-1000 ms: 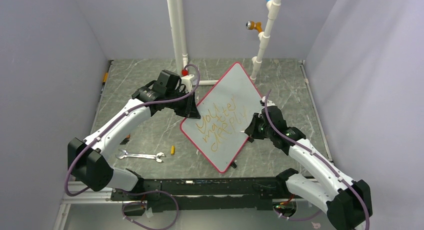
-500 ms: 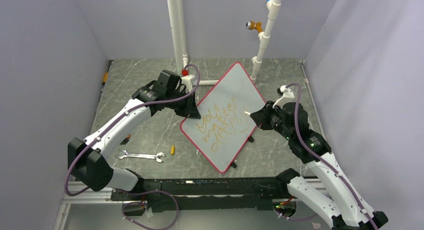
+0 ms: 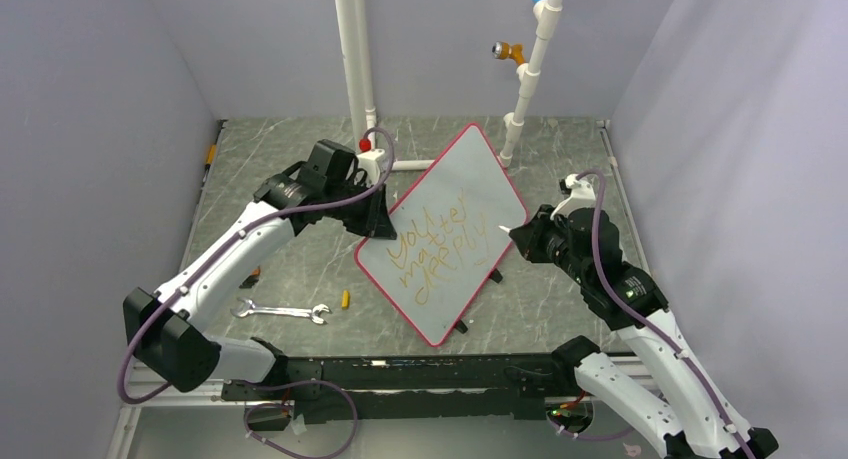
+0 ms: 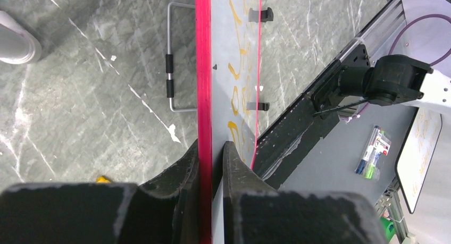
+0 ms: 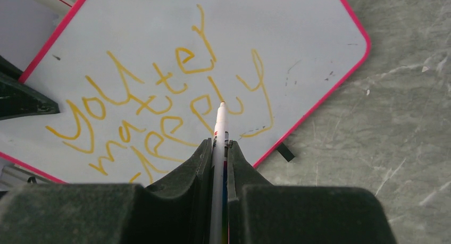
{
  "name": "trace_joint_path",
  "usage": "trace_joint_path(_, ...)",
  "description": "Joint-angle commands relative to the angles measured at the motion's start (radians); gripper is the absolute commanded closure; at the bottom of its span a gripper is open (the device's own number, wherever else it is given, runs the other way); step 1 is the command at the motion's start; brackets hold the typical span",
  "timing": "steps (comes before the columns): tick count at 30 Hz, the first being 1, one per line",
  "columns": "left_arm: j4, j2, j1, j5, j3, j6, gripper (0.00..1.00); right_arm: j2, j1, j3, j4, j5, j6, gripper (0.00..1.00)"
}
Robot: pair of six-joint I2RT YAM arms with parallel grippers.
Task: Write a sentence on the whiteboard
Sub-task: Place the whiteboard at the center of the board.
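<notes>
– Right gripper (image 3: 524, 237): what is it doing now?

– Its jaws are pressed tight on a white marker (image 5: 218, 128), tip forward. A second ago the tip was down at the whiteboard's (image 3: 462, 174) right edge. Since then the arm has swung up and back, and the tip hangs just inside that edge, probably clear of the surface.

– So the writing is over?

– Likely. The sentence (image 3: 438, 249) sits in three slanted orange-yellow lines, roughly "You matter deeply", and the wrist view shows the final "y" (image 5: 259, 90) with its tail finished. Lifting off at the end of the last word suggests the stroke work is done, unless a full stop is wanted.

– And the other side?

– The left gripper (image 4: 211, 148) is nipped nearly closed on the board's red rim at its left edge, one finger on each face. Arm and board have drifted slightly leftward over that second.

– Poses?

– The left arm reaches forward with its elbow low. The right forearm stands steeply up, wrist bent down toward the lettering. The board sits mid-table, tilted, between both grippers.
</notes>
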Motion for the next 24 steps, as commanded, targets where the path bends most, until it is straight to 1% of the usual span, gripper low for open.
trace_joint_path(1,-0.017,-0.081,0.005,-0.115,-0.020,0.078,1.00,-0.013,0.002,0.010,0.015,0.024,-0.018,1.00)
trace_joint_path(7,-0.001,-0.165,0.006,-0.073,-0.087,0.024,1.00,-0.014,0.001,-0.002,0.016,0.026,-0.021,1.00)
trace_joint_path(9,0.025,-0.185,0.005,-0.043,-0.124,0.003,1.00,-0.018,0.002,-0.008,0.015,0.031,-0.023,1.00)
trace_joint_path(11,0.061,-0.194,0.001,-0.042,-0.168,-0.016,1.00,-0.024,0.002,-0.017,0.018,0.032,-0.021,1.00)
trace_joint_path(16,0.128,-0.156,-0.003,-0.058,-0.233,-0.032,1.00,-0.024,0.001,-0.040,0.037,0.018,-0.011,1.00)
trace_joint_path(20,0.103,-0.132,-0.002,-0.078,-0.236,0.010,1.00,-0.022,0.001,-0.036,0.037,0.015,-0.014,1.00)
trace_joint_path(24,0.097,-0.114,-0.003,-0.089,-0.249,0.038,0.96,-0.011,0.003,-0.035,0.043,0.011,-0.018,1.00)
